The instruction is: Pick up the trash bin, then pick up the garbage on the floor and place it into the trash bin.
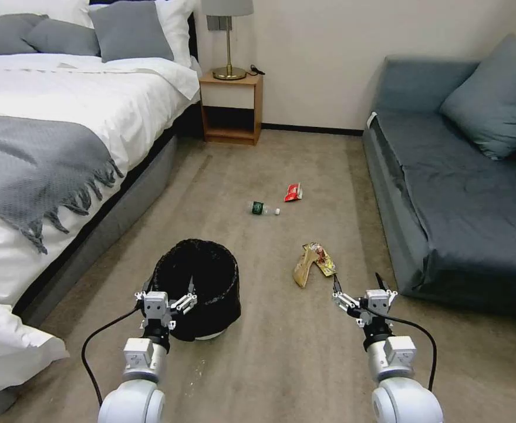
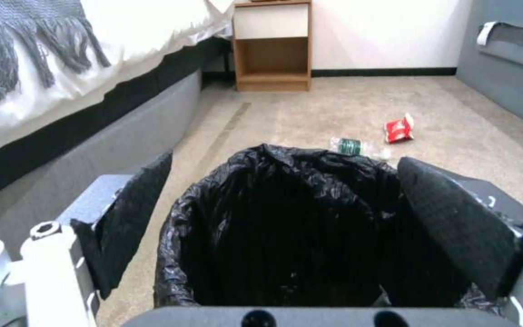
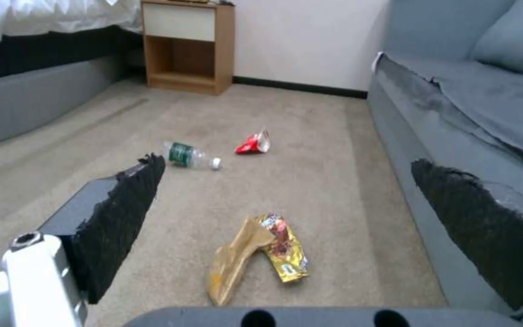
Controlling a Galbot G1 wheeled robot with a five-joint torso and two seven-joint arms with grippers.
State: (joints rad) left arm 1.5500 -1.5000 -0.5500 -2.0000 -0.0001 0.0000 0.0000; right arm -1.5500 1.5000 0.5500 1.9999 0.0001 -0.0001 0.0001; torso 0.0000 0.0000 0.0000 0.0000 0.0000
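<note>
The trash bin (image 1: pixel 198 288) (image 2: pixel 286 227), lined with a crinkly black bag, stands on the carpet just ahead of my left gripper (image 1: pixel 165 295) (image 2: pixel 292 213). That gripper is open at the bin's near rim, its pads (image 2: pixel 128 218) spread about half as wide as the bin's mouth. The garbage lies further right and ahead: a tan wrapper (image 1: pixel 302 269) (image 3: pixel 234 261) touching a yellow wrapper (image 1: pixel 326 260) (image 3: pixel 286 250), a clear bottle (image 1: pixel 263 208) (image 3: pixel 186 156) and a red-and-white packet (image 1: pixel 293 192) (image 3: pixel 252 144). My right gripper (image 1: pixel 358 285) (image 3: pixel 301 222) hovers open, empty, just short of the two wrappers.
A bed (image 1: pixel 46 147) with a grey throw runs along the left. A blue-grey sofa (image 1: pixel 463 194) lines the right side. A wooden nightstand (image 1: pixel 231 108) with a lamp stands at the far wall. Open carpet lies between bed and sofa.
</note>
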